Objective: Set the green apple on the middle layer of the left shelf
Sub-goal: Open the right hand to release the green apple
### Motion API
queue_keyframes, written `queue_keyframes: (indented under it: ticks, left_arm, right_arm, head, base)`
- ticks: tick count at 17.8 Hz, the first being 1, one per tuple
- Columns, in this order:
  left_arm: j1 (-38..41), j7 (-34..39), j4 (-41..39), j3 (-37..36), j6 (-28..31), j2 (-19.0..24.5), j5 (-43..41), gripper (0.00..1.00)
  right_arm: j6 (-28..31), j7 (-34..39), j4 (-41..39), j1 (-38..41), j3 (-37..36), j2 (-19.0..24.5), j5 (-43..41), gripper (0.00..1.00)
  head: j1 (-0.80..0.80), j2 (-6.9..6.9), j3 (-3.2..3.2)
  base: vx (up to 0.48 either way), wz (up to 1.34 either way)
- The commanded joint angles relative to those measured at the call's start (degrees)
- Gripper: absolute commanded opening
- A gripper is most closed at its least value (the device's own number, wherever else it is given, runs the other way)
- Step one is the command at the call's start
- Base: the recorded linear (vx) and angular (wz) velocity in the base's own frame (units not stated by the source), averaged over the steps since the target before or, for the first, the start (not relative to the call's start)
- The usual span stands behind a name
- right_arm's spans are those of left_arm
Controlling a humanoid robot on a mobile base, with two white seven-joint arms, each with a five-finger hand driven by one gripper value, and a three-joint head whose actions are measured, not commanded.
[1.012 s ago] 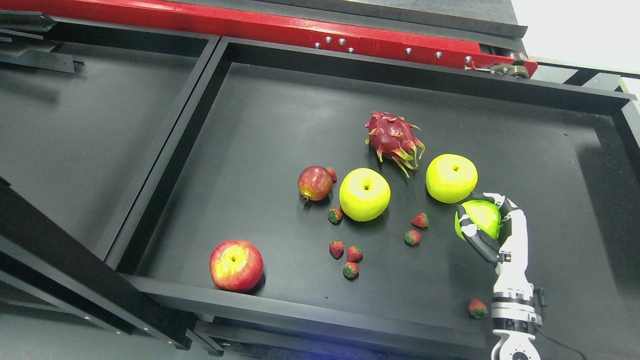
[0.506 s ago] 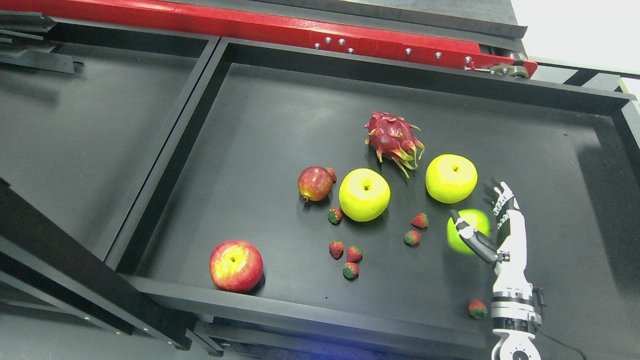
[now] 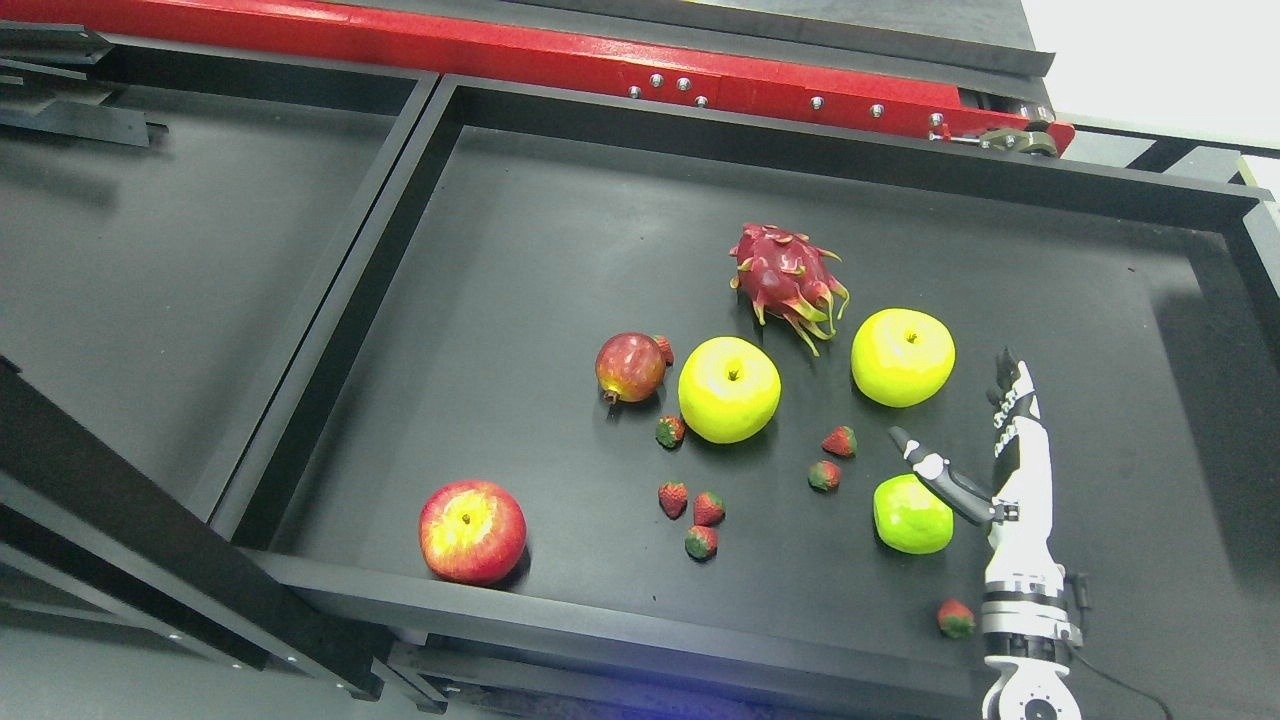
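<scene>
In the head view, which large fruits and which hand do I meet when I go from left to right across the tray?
red apple → pomegranate → first yellow apple → dragon fruit → second yellow apple → green apple → right hand, open.

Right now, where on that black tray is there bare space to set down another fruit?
Apart from the red apple, the tray's whole left half is bare, from its left wall to the pomegranate, and so is the back strip behind the dragon fruit. The middle is crowded with yellow apples, strawberries, the green apple and the open robot hand.
</scene>
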Motion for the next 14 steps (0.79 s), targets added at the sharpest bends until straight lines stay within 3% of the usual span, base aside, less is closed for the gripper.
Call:
queue_keyframes:
  ticks: [1,14]
  left_arm:
    - [0.0,0.0,0.0,0.0,0.1,1.0,0.0,1.00]
    - [0.0,0.0,0.0,0.0,0.1,1.0,0.0,1.00]
  right_arm:
    - [0.4,0.3,0.0,-0.1,0.4,-1.0,-0.1,1.00]
    - [0.7,0.4,0.1,0.0,0.8,-1.0,-3.4,1.00]
  head:
    - [0.00,0.00,0.00]
    - [0.00,0.00,0.00]
  base:
    - [0.000,0.00]
    - [0.000,0.00]
